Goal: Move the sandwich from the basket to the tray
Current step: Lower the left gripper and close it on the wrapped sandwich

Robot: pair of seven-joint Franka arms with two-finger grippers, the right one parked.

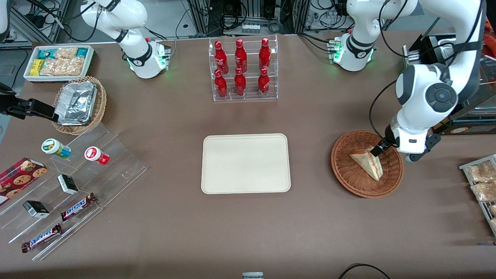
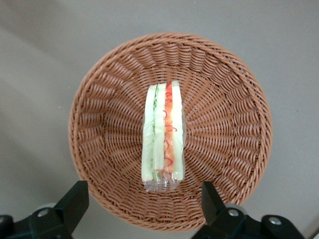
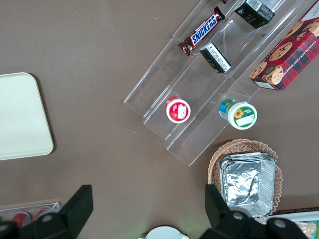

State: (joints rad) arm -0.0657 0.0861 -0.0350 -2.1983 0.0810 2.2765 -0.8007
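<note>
The sandwich (image 1: 368,164), a pale wedge in clear wrap, lies in the reddish-brown wicker basket (image 1: 347,176) toward the working arm's end of the table. My left gripper (image 1: 378,149) hangs open well above the basket, holding nothing. In the left wrist view the sandwich (image 2: 163,137) shows its green, pink and red layers across the basket (image 2: 99,104). The black fingers (image 2: 75,199) of the gripper (image 2: 143,193) stand wide apart. The cream tray (image 1: 245,163) lies bare at the table's middle.
A clear rack of red bottles (image 1: 244,69) stands farther from the front camera than the tray. A wire rack of snack bags (image 1: 482,186) sits at the working arm's table edge. Toward the parked arm are a stepped acrylic stand (image 1: 77,182), a foil-lined basket (image 1: 79,104) and a white bin (image 1: 58,62).
</note>
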